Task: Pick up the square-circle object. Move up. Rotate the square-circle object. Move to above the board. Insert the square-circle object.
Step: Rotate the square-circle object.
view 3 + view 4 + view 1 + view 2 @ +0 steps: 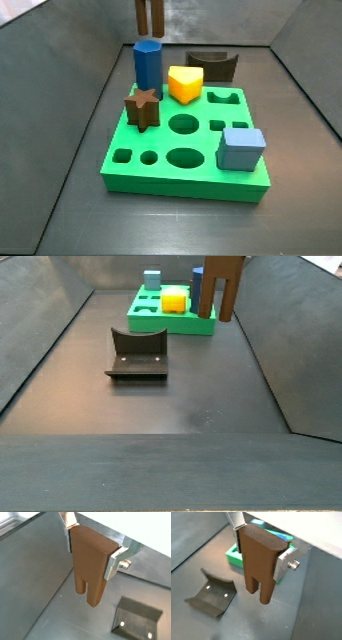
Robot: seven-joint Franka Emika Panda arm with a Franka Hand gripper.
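Observation:
My gripper [91,554] is shut on the square-circle object [90,574], a tall plain brown block split into two legs at its far end. It also shows in the other wrist view [258,574], with silver fingers [282,566] pressed on its narrow sides. In a side view the block [225,286] hangs upright in the air, close to the near right corner of the green board [174,320]. In the other side view the block [150,15] hangs behind the blue pillar [146,65], beyond the board [181,175]. The gripper itself is out of both side views.
On the board stand a brown star block [143,108], a yellow piece [185,83], a blue pillar and a light blue cube [242,148]. The dark fixture [138,353] stands on the floor in front of the board. Grey walls enclose the floor.

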